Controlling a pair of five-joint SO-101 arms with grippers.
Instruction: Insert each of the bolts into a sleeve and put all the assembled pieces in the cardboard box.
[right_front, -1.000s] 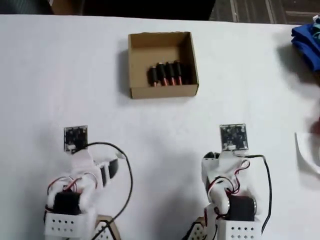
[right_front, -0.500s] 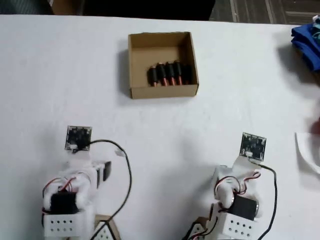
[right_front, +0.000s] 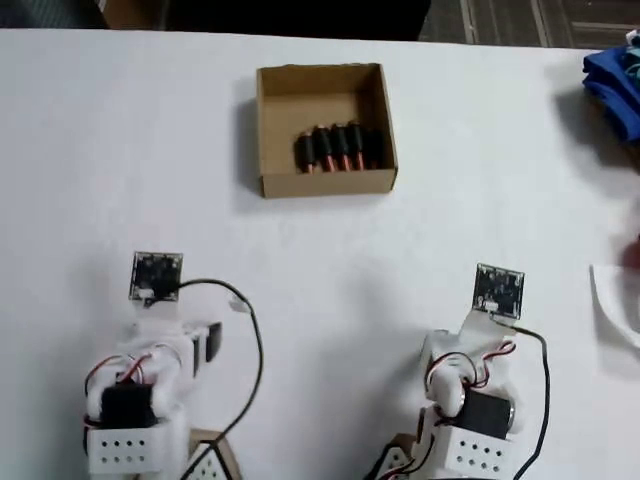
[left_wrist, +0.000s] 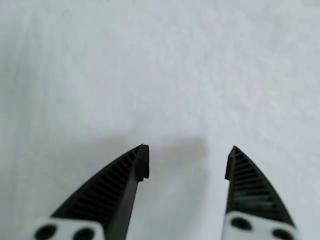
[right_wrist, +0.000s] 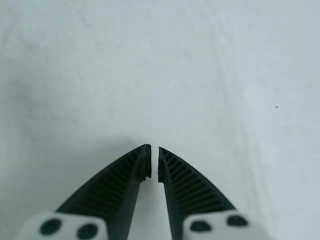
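Task looks finished: 5 assembled pieces (right_front: 338, 148) lie side by side in the cardboard box (right_front: 325, 183), well apart from both arms; left gripper (left_wrist: 186, 162) spread, empty; right gripper (right_wrist: 154, 162) pressed nearly together on nothing, each over the white surface (right_front: 450, 150).

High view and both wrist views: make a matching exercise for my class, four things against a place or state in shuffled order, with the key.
Things
1. left end effector
2. right end effector
3. assembled pieces
4. blue cloth

Places or states
A. at the edge of the table
B. open, holding nothing
C. side by side in the cardboard box
D. shut, holding nothing

Pairs: 1-B, 2-D, 3-C, 4-A
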